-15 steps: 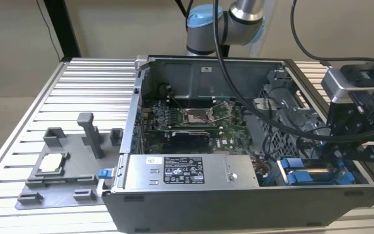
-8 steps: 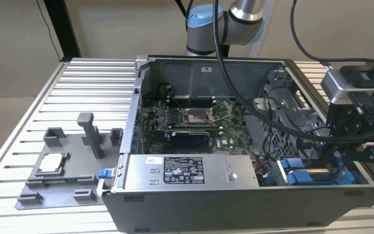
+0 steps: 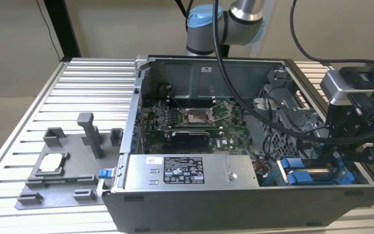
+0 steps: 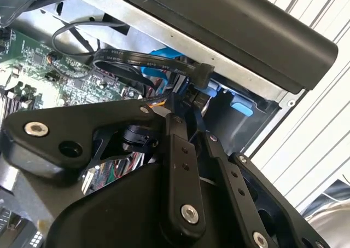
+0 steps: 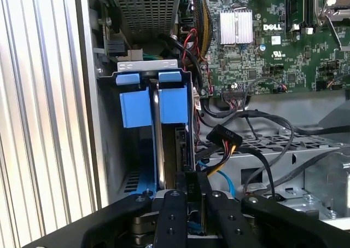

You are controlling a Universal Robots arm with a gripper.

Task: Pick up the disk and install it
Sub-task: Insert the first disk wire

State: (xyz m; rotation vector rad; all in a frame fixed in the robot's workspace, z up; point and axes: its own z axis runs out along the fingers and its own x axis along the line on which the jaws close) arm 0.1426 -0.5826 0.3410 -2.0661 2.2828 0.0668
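Jaws narrow, clamped on the disk (image 5: 184, 149) edge-on, blue bay carrier (image 5: 134, 108) just beside, cables (image 5: 223, 136) crowding opposite

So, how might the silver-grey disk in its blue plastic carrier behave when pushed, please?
The silver-grey disk in its blue plastic carrier looks rigid, so it should probably slide rather than flex. It stands on edge in the grey metal bay, so tipping seems unlikely. The black cables beside it may snag.
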